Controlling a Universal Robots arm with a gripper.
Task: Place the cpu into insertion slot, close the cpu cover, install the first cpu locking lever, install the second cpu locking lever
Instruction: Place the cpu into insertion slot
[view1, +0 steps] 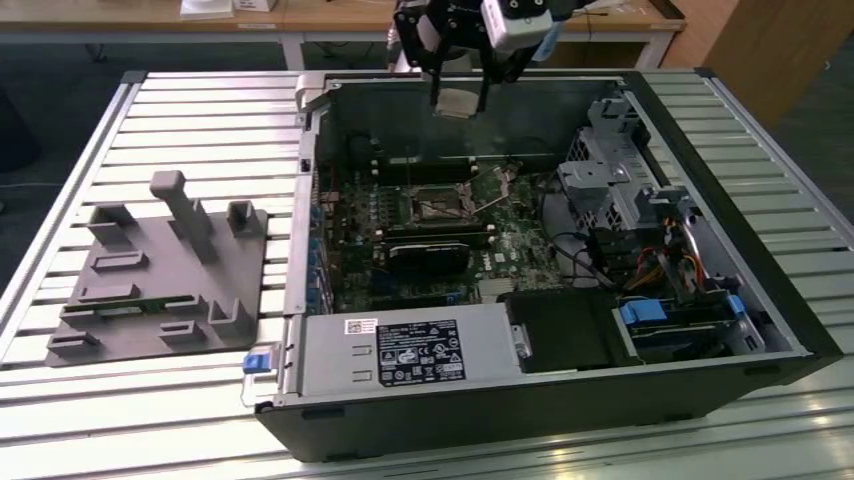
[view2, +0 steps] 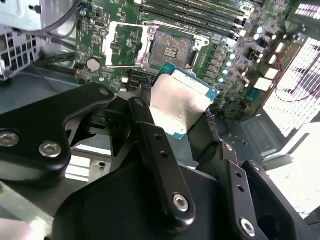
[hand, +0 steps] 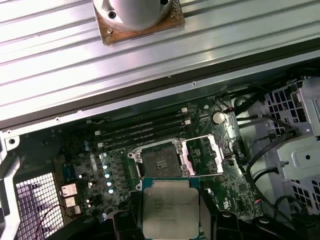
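The gripper (view2: 177, 114) is clenched on the cpu (view2: 182, 102), with its two fingers (view2: 145, 125) pinching opposite edges of the chip. It hangs over the open computer case (view1: 534, 412). Below the gripper and well apart from it, the insertion slot (view2: 172, 50) sits bare on the motherboard (view2: 95, 35). The cpu cover (view2: 125, 45) lies swung open just beside the slot.

Slatted metal table (view1: 200, 110), wooden desk (view1: 334, 15) behind (dark floor (view1: 54, 70))
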